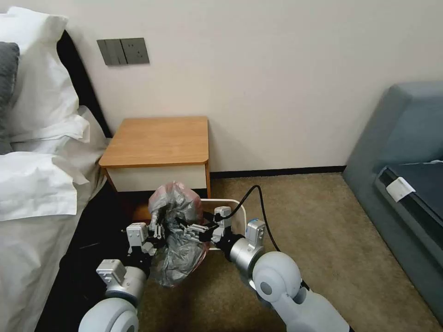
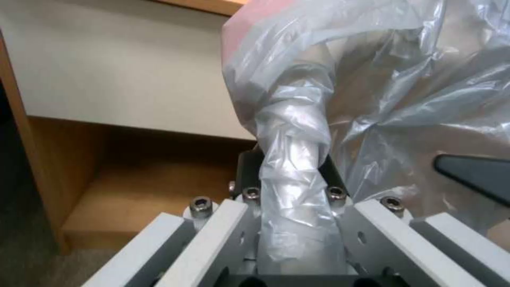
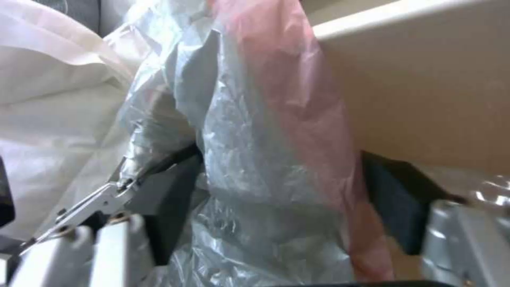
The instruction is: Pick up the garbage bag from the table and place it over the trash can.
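The garbage bag (image 1: pixel 177 240), crinkled grey plastic with a pinkish-red rim, hangs in front of the table (image 1: pixel 157 138) and against the near left side of the trash can (image 1: pixel 233 202). My left gripper (image 1: pixel 157 229) is shut on a twisted strand of the garbage bag (image 2: pixel 292 175), which runs between its fingers (image 2: pixel 332 173). My right gripper (image 1: pixel 191 229) reaches in from the other side. Its dark fingers (image 3: pixel 170 187) stand wide apart, open, with a fold of the garbage bag (image 3: pixel 265 131) between them. The trash can's cream wall (image 3: pixel 425 79) is close behind.
A bed with white pillows (image 1: pixel 37 184) runs along the left, close to my left arm. A grey sofa (image 1: pixel 406 152) stands at the right. Open carpet (image 1: pixel 323 230) lies between it and the bin. A black cable (image 1: pixel 258 198) loops over my right arm.
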